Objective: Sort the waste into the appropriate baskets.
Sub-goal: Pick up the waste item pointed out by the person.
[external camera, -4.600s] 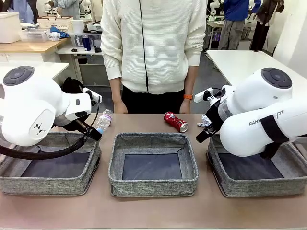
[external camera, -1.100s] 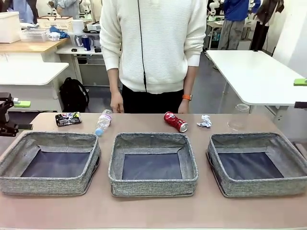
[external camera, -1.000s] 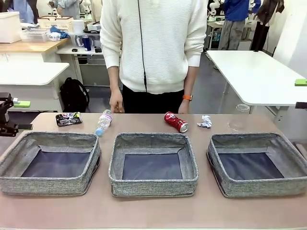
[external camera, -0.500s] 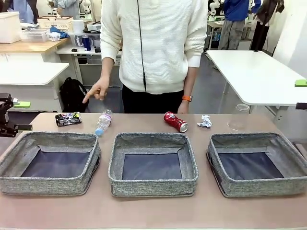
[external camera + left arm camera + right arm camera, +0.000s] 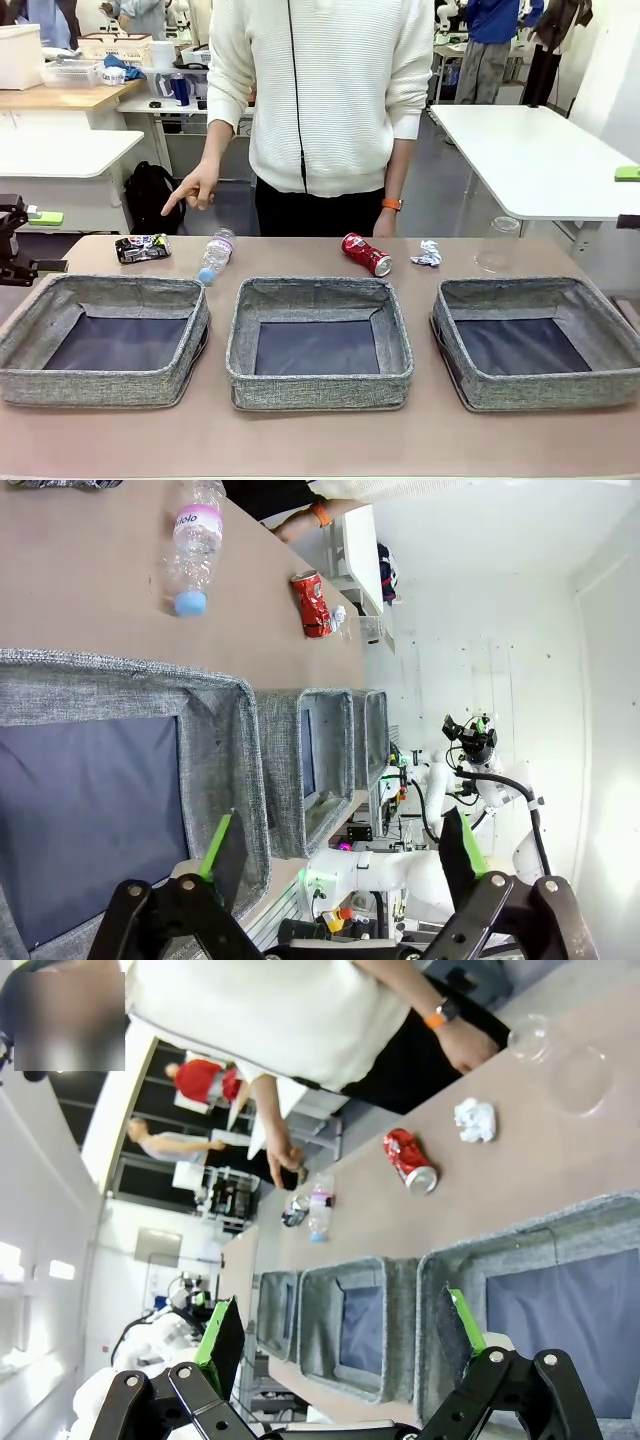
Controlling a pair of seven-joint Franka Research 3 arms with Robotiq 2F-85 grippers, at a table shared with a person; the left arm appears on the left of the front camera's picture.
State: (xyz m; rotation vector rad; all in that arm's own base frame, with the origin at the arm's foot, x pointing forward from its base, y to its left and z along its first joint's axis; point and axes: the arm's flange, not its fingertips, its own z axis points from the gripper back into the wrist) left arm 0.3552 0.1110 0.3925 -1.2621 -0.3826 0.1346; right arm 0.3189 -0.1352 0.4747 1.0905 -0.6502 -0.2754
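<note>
At twelve o'clock beyond our three grey baskets [image 5: 318,377], dark drink can [image 5: 142,248], plastic bottle [image 5: 215,254], red drink can [image 5: 366,254], paper wad [image 5: 427,253] and clear cup [image 5: 497,247] lie on the desk [image 5: 300,440], both jaws released; we fear the flimsy cup crushing or skidding when pinched.

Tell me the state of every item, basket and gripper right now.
red drink can: lying on its side.
dark multicoloured can: crushed flat, lying.
plastic bottle: lying down, cap on.
paper wad: crumpled.
plastic cup: empty.
left basket: empty.
middle basket: empty.
right basket: empty.
left gripper: open, empty.
right gripper: open, empty.
person's hand: pointing downward.
</note>
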